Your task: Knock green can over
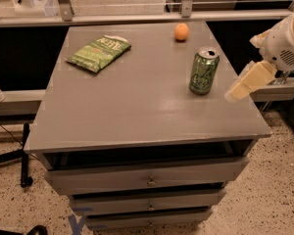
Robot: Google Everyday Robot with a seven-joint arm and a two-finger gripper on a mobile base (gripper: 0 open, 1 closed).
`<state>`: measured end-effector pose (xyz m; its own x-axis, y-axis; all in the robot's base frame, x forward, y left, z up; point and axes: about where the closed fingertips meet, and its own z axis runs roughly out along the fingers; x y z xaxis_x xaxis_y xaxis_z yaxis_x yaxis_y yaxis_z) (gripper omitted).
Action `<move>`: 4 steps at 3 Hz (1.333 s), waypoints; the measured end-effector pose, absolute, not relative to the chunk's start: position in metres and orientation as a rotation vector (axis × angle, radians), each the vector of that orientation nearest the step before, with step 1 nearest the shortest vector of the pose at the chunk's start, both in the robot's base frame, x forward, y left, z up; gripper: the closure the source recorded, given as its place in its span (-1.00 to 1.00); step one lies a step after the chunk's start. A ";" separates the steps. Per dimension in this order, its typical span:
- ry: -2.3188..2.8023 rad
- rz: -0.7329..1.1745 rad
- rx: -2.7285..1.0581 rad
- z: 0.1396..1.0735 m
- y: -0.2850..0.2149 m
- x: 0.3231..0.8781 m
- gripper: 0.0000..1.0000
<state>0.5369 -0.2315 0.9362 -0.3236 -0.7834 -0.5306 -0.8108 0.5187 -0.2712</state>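
Observation:
The green can (204, 71) stands upright on the right side of the grey cabinet top (137, 106), its silver pull-tab top showing. My gripper (249, 82) is at the right edge of the view, pale and cream-coloured, hanging from a white arm joint. It sits just right of the can, a short gap apart, over the cabinet's right edge and not touching the can.
A flat green chip bag (99, 52) lies at the back left of the top. An orange (182, 32) sits at the back, behind the can. The cabinet has drawers (147, 180) below. A glass barrier with metal posts runs behind.

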 end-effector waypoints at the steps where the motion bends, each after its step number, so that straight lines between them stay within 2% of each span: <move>1: 2.110 0.170 -1.163 0.920 -0.223 0.568 -1.00; 4: 2.008 0.553 -0.935 0.885 -0.182 0.591 -1.00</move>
<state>0.5906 -0.1818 0.8845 -0.3760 -0.4118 -0.8301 -0.7790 0.6256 0.0425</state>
